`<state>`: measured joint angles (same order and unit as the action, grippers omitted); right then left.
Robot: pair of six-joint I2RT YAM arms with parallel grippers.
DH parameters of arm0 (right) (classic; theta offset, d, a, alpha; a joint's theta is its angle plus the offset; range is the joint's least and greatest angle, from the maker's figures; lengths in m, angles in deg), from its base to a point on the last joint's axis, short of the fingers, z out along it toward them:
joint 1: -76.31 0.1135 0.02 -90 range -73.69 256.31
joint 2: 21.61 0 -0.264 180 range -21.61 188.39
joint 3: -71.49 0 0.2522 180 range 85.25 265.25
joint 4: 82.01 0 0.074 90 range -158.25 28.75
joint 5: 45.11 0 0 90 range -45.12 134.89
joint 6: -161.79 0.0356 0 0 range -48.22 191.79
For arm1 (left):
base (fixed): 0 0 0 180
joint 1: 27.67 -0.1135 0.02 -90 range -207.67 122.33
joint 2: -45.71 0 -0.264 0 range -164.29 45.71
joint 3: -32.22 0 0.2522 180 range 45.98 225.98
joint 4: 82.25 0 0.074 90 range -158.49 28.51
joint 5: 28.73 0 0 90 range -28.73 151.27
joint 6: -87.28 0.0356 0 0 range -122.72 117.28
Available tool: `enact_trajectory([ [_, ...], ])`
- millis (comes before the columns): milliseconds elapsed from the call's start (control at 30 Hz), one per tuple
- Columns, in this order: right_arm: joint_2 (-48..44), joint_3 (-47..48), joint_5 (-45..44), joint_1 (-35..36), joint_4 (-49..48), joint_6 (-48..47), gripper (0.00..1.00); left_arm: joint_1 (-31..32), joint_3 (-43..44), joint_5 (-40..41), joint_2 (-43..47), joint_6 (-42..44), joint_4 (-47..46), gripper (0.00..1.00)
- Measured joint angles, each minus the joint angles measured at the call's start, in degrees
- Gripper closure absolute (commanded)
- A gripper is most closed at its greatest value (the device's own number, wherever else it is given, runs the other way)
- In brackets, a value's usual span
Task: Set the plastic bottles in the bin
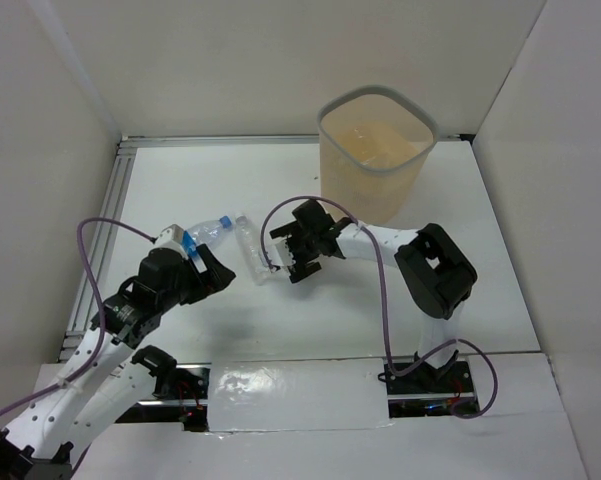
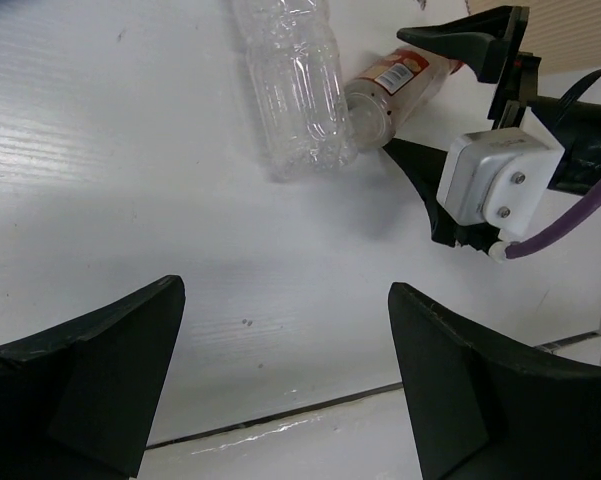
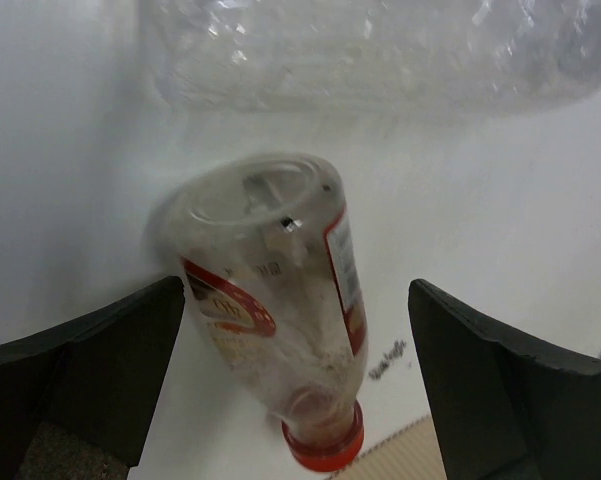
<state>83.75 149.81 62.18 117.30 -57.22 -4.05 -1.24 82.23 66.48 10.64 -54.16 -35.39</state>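
Straddling the red-capped bottle [image 2: 395, 85] with spread jaws, the right gripper [image 3: 298, 320] sits beside a clear bottle [image 2: 295, 90]; left gripper [image 2: 285, 340] spread.

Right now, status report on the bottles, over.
Left gripper open, empty. Right gripper open, straddling red-capped bottle on table. Clear bottle close by its base. Bin beyond, path looks clear.

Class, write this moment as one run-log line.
left claw: open, empty | right claw: open, straddling red-cap bottle | clear bottle: lying on table | bin: upright
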Motion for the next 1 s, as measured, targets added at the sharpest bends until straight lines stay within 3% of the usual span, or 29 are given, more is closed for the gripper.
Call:
enact_trajectory([
  [133, 2.80, 3.87, 5.79, -0.50, 6.21, -5.35, 0.03, 0.00, 0.00, -0.20, -0.59, 0.04, -0.11, 0.04],
  [233, 5.46, 7.98, 9.14, -1.36, 11.47, -8.09, 0.12, 0.00, 0.00, -0.20, -0.87, 0.07, -0.20, 0.04],
  [267, 6.08, 9.01, 10.49, -1.70, 14.36, -9.03, 0.22, 0.00, 0.00, -0.20, -1.05, 0.07, -0.33, 0.04],
  [400, 6.62, 9.97, 11.58, -2.71, 17.99, -9.53, 0.31, -0.02, 0.00, -0.20, -2.99, 0.07, -1.44, 0.03],
  [533, 4.35, 7.50, 11.52, -3.02, 19.61, -7.74, 0.48, 0.00, -0.74, -0.22, -6.49, 0.04, -4.63, 0.03],
  [567, 3.26, 6.49, 11.50, -3.04, 20.59, -6.93, 0.58, 0.00, -1.16, -0.37, -7.87, 0.04, -5.73, 0.03],
  [667, 0.13, 5.11, 12.11, -3.19, 25.00, -4.11, 0.75, -0.02, -1.95, -0.81, -11.37, 0.13, -8.41, 0.03],
  [767, -3.30, 5.60, 14.43, -3.26, 28.83, -0.98, 0.87, 0.13, -2.08, -1.14, -14.16, 0.46, -11.15, 0.03],
  [1000, -11.69, 17.20, 20.79, -2.82, 31.93, 11.67, 0.89, 1.99, -2.08, -0.70, -19.80, 2.71, -16.79, 0.01],
])
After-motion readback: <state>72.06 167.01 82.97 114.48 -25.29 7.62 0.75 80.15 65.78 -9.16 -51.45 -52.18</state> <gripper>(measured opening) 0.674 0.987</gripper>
